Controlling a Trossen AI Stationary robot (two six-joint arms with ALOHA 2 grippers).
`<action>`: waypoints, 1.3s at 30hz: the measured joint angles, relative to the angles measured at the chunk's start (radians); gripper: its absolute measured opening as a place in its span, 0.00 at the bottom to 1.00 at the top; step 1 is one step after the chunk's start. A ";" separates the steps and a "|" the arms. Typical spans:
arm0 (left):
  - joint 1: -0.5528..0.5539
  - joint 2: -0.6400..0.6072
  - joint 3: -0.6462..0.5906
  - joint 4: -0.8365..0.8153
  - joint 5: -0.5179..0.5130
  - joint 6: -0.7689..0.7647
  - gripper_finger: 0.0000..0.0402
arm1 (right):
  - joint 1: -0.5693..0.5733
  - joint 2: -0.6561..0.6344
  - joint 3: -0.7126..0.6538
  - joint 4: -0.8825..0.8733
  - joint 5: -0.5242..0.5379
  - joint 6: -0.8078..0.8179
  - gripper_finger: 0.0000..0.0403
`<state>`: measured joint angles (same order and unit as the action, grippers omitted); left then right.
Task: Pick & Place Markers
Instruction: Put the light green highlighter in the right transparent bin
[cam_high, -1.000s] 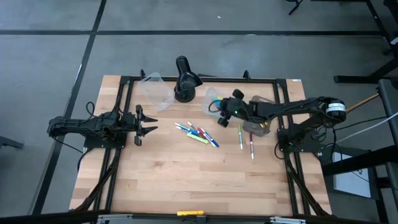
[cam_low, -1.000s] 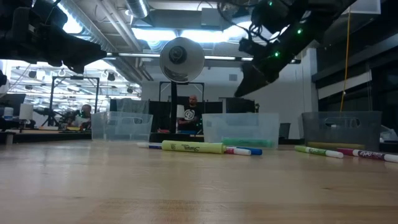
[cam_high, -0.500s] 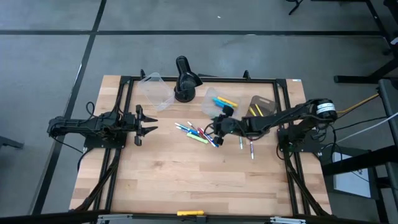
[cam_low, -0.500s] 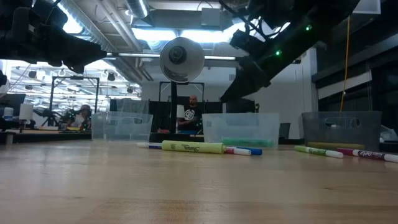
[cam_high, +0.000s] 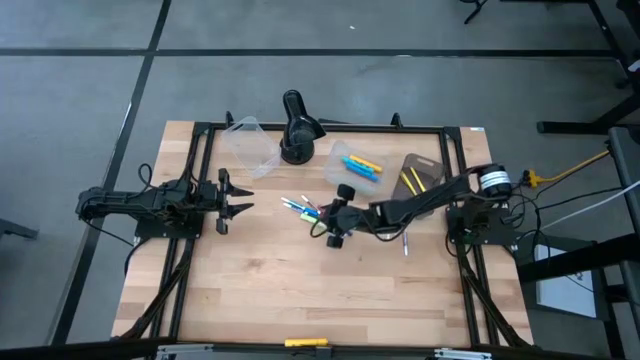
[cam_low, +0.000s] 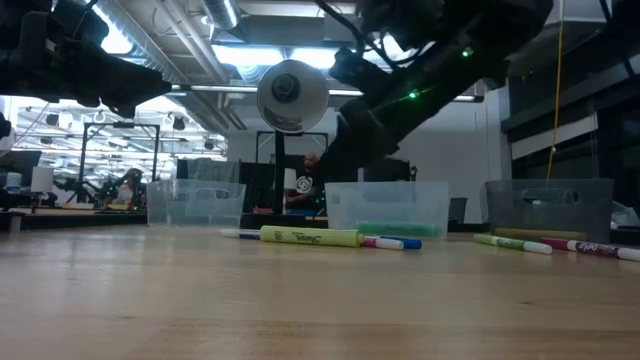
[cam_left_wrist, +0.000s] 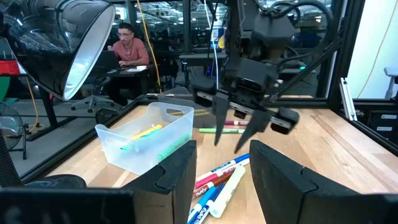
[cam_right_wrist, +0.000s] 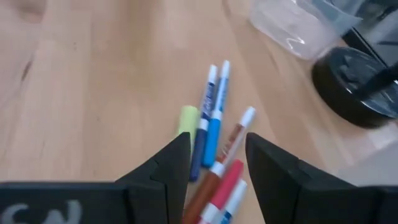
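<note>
Several markers (cam_high: 305, 209) in mixed colours lie flat in a loose cluster at mid-table, also in the right wrist view (cam_right_wrist: 211, 134). Two more markers (cam_low: 545, 244) lie to their right, partly under my right arm. My right gripper (cam_high: 325, 218) hangs open just above the cluster's right end, slanting down toward the table's left; its fingers (cam_left_wrist: 222, 121) stand clear of the markers (cam_left_wrist: 217, 183). My left gripper (cam_high: 243, 200) waits open and level at the table's left, pointing at the cluster.
Three clear tubs stand at the back: an empty one (cam_high: 250, 145) at left, a middle one (cam_high: 356, 166) with yellow and blue markers, a right one (cam_high: 420, 172) with yellow markers. A black desk lamp (cam_high: 297, 130) stands between the left two. Bare wood lies toward the near edge.
My right gripper has swung from over the middle tub toward the table's left and near edge, sinking and tipping further down, and now hangs over the marker cluster. The markers have not moved.
</note>
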<state>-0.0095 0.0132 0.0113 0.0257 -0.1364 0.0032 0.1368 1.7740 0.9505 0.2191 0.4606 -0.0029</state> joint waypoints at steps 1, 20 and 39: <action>0.000 0.000 0.000 0.000 0.000 0.000 0.36 | 0.004 0.013 0.011 0.000 0.000 -0.002 0.38; 0.000 0.000 0.000 0.000 0.000 0.000 0.36 | 0.027 0.166 0.056 0.001 -0.019 0.029 0.38; 0.000 0.000 0.000 0.000 0.000 0.000 0.36 | -0.003 0.213 0.057 0.018 -0.114 0.141 0.29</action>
<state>-0.0096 0.0130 0.0113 0.0257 -0.1364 0.0032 0.1341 1.9872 1.0074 0.2371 0.3468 0.1383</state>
